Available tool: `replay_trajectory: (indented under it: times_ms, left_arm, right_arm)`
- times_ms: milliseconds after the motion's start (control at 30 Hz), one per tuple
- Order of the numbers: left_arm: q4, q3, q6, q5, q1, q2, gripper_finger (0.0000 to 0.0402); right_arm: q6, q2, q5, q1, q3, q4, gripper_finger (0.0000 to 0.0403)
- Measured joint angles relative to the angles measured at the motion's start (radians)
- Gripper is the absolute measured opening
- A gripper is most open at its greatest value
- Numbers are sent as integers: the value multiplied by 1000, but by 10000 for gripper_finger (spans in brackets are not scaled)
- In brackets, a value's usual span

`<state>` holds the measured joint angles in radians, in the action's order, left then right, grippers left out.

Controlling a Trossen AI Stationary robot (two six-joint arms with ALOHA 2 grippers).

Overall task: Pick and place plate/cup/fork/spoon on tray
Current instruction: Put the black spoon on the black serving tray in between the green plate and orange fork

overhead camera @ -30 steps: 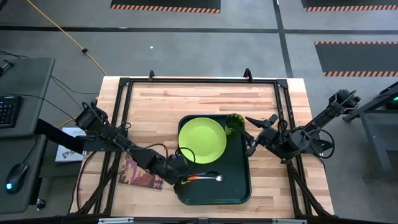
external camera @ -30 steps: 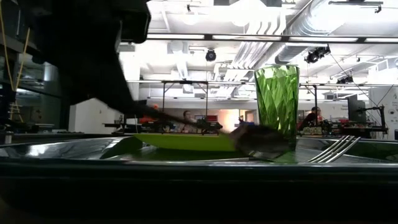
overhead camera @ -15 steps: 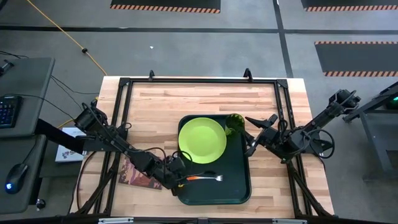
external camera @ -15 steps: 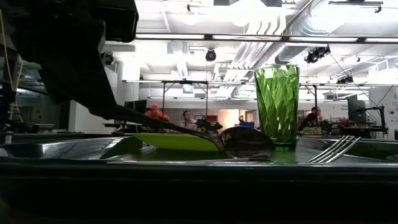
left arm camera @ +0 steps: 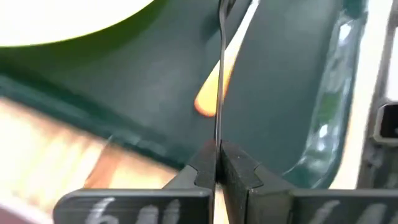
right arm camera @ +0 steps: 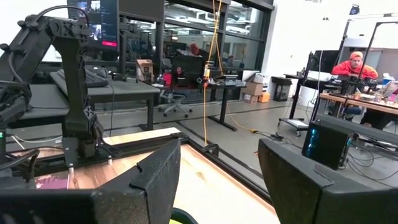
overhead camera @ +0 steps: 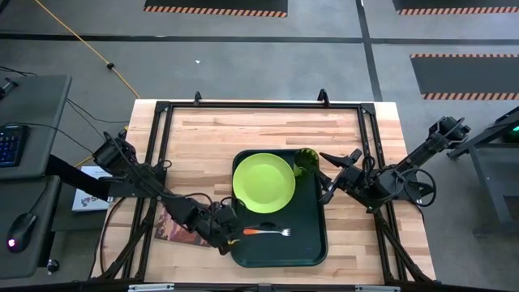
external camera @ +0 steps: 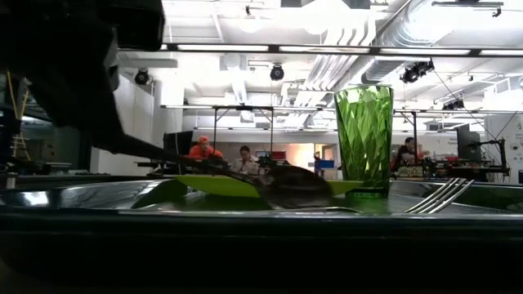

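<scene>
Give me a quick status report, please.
Left gripper shut on spoon, over tray edge. Right gripper open, waiting beside cup. Plate, fork on tray.

Bright lime-green plate (overhead camera: 263, 181) on a dark green tray (overhead camera: 312, 239); at the plate's 2 o'clock, a translucent green cup (external camera: 364, 135). The fork (overhead camera: 266, 233) has an orange-red handle and silver tines. The spoon (external camera: 286, 186) looks dark, perhaps metallic. The mat (overhead camera: 176, 227) is reddish-brown and patterned.
</scene>
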<state>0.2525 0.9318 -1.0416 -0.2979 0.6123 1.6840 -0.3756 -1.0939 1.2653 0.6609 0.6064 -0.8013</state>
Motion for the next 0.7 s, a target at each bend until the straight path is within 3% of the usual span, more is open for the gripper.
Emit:
replay_trajectory:
  times_ms: [700]
  left_arm:
    - [67, -1, -92, 68, 44, -38, 0]
  right_arm:
    - [9, 0, -6, 0, 0, 4, 209]
